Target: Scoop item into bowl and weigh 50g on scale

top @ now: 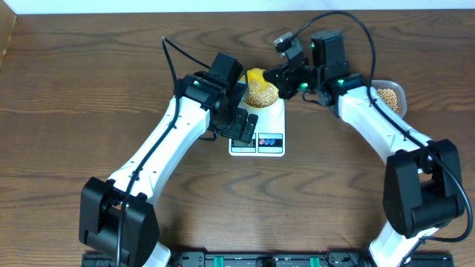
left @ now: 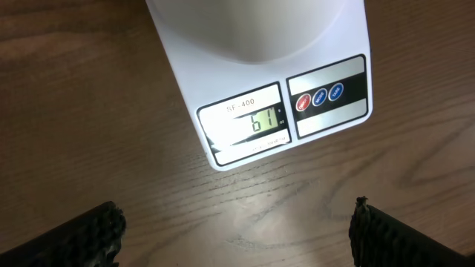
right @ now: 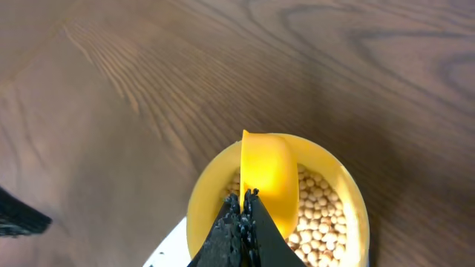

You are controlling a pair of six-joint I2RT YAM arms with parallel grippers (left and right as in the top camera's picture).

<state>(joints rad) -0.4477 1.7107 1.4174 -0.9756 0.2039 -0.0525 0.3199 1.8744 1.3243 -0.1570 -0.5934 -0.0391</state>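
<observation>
The white scale point(top: 267, 141) lies at the table's middle, and in the left wrist view its display point(left: 252, 122) reads about 61. On its platform stands the pale yellow bowl point(top: 261, 93), point(right: 204, 196), holding many tan beans point(right: 319, 215). My right gripper point(top: 288, 80), point(right: 243, 200) is shut on the bright yellow scoop point(right: 269, 170), whose cup hangs tilted over the beans inside the bowl. My left gripper point(top: 241, 127), point(left: 237, 226) is open just in front of the scale. Its fingers point(left: 82, 237) stand wide apart over bare wood with nothing between them.
A clear plastic tub point(top: 391, 96) with more beans sits at the right, behind the right arm. The scale's red and blue buttons point(left: 319, 96) face the left gripper. Both arms reach in from the table's front edge.
</observation>
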